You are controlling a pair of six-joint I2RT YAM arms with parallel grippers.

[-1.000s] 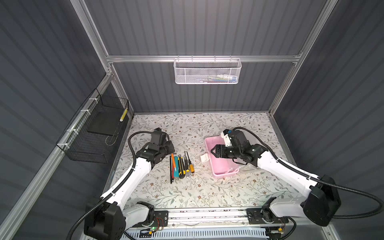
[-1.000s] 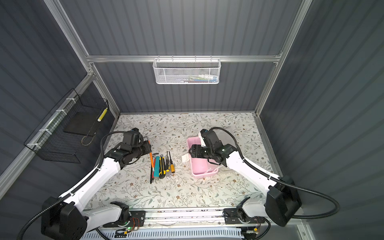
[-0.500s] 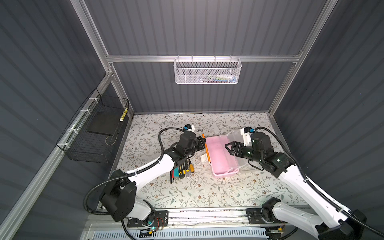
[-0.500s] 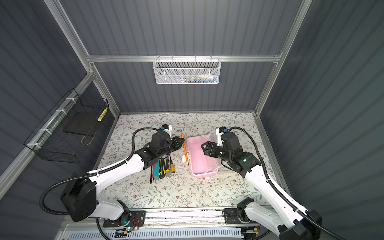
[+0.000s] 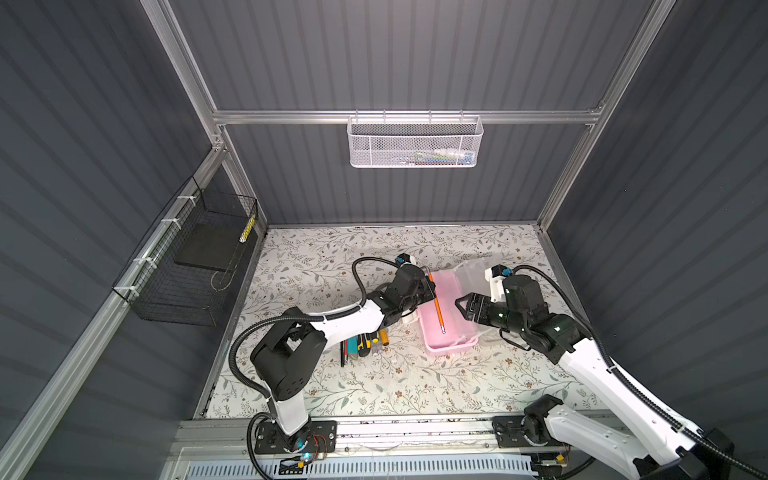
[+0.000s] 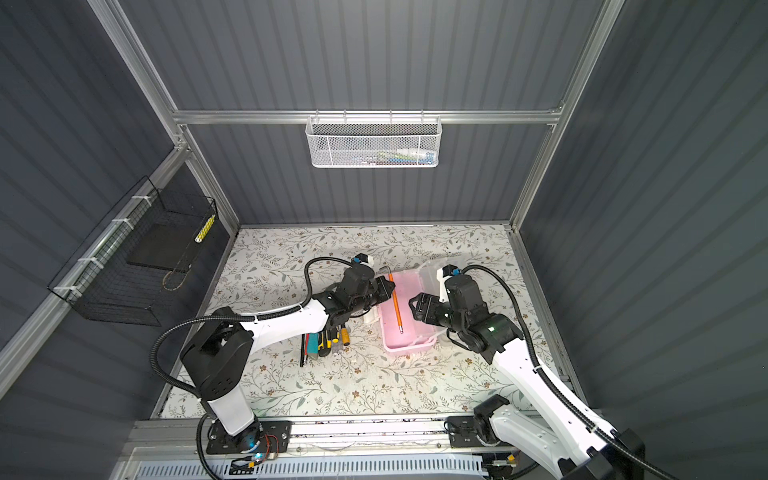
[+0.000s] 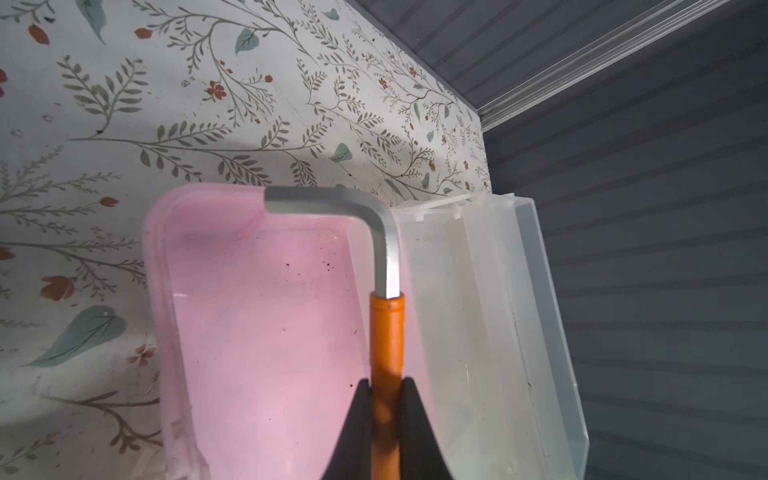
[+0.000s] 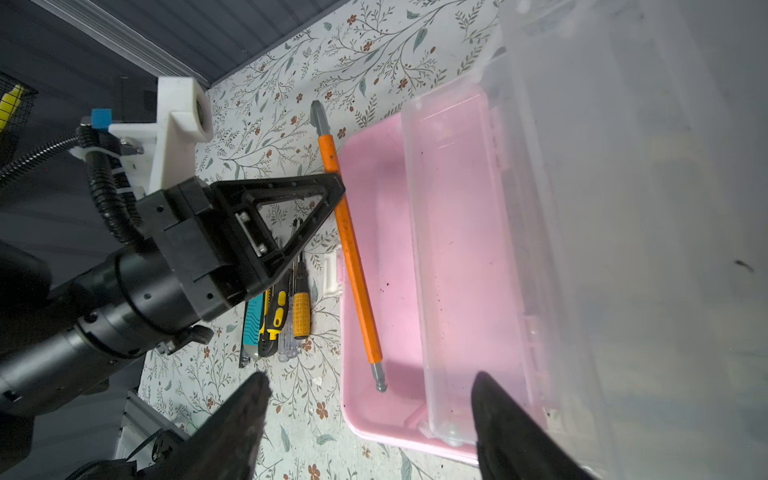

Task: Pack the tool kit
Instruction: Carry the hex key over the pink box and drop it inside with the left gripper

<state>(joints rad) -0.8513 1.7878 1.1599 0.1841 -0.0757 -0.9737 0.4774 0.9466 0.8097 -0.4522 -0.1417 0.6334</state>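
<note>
Pink case (image 5: 451,338) sits on the floral table (image 5: 374,386), right of centre, with its clear lid (image 5: 471,276) swung up on the right side. Left gripper (image 5: 431,291) is clamped on the orange sleeve of a hex key (image 5: 437,309). The key slants over the open case, bent end past the far rim, ball end low inside. Can't tell if the tip touches the case floor. Right gripper (image 5: 462,306) has jaws spread wide, nothing held, at the lid's edge; contact unclear. Remaining tools (image 5: 365,343) lie bunched just left of the case, partly under the left arm.
</note>
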